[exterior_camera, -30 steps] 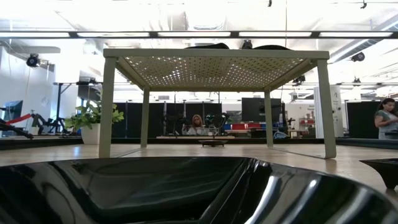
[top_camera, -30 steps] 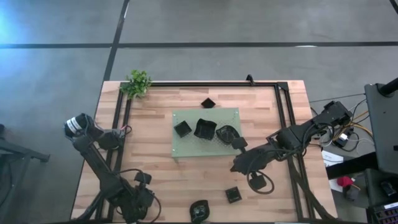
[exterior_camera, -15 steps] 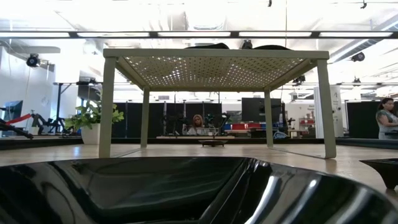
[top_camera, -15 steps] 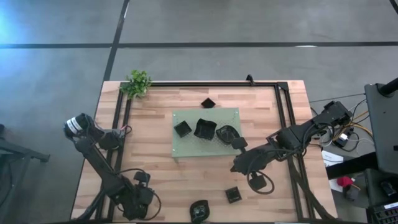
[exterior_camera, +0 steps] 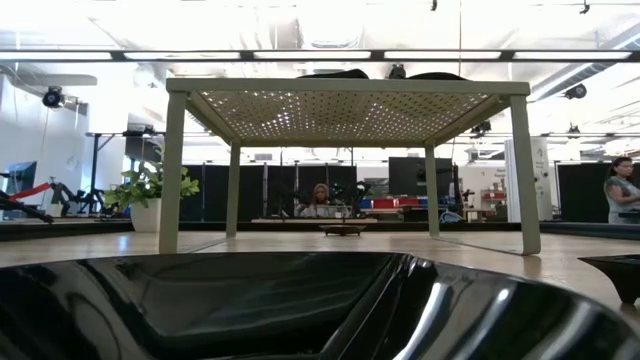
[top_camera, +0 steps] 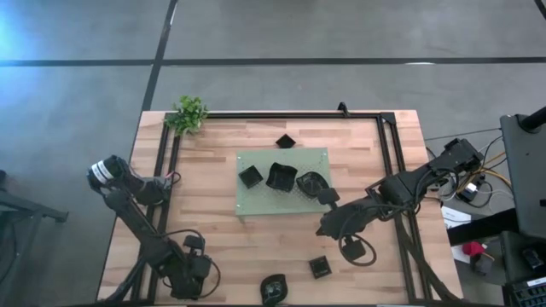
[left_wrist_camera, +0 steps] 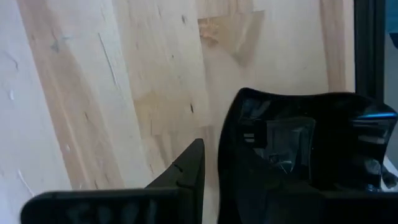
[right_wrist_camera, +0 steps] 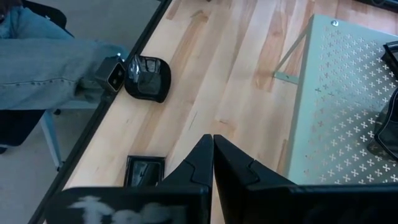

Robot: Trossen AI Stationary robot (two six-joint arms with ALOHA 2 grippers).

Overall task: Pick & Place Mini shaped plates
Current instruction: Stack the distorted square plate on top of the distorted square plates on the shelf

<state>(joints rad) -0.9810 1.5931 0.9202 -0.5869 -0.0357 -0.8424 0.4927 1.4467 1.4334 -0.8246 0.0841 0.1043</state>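
While right hand [right_wrist_camera: 212, 149] clenched empty, left hand [left_wrist_camera: 214, 180] reaches for glossy black plate [left_wrist_camera: 298, 149].

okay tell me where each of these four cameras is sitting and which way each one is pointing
High view: overhead, straight down on the table, both arms, three plates on the green mat.
Low view: tabletop level, looking under the mat into the room; no arm shows.
Left wrist: over wood, a black plate at the left gripper.
Right wrist: shut right gripper, beyond it a round plate by the camera.
Shared: mat.

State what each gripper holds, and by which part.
Left gripper holds nothing yet, its fingers at a black plate's rim; right gripper is shut, holding nothing.
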